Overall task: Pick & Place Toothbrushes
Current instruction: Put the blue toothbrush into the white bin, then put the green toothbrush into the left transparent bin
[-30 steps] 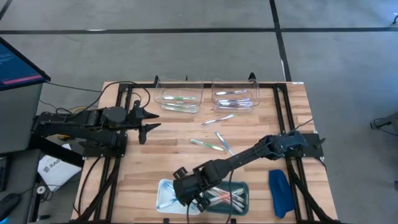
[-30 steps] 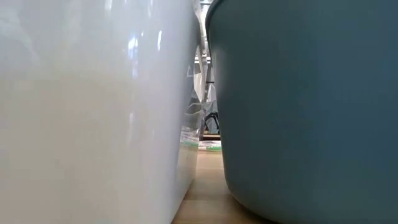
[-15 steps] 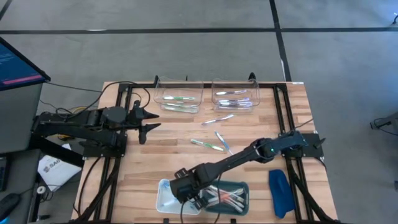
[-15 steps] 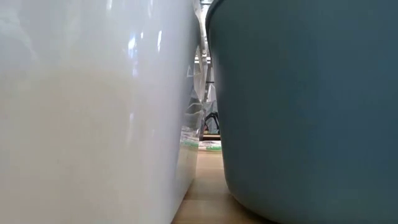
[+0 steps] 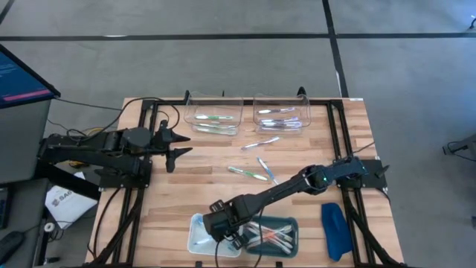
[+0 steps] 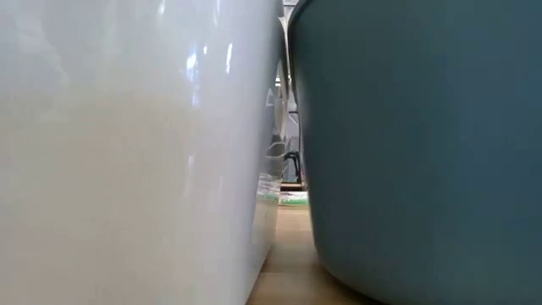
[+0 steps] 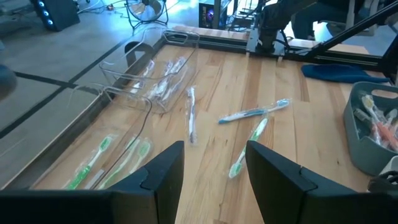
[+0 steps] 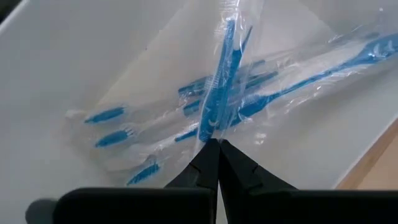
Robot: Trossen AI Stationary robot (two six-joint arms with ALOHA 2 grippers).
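Right fingers (image 8: pixel 217 149) pinching blue toothbrush (image 8: pixel 219 87)

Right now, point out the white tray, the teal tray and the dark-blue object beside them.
White tray (image 5: pixel 195 237): high view, bare floor near its left edge.
Teal tray (image 5: pixel 292 222): high view, right rim.
Dark-blue object (image 5: pixel 334 231): high view, its middle.

Floor (image 5: pixel 223 67): grey, carpet-like, crossed by dark straight lines; it surrounds the table on all sides
Table (image 5: pixel 216 201): light wooden planks, framed by black metal rails
Monitor (image 5: pixel 18 78): dark screen with blue and pink glow, at the left edge
Room beyond (image 7: pixel 124 9): dim; a fan and cables on the floor
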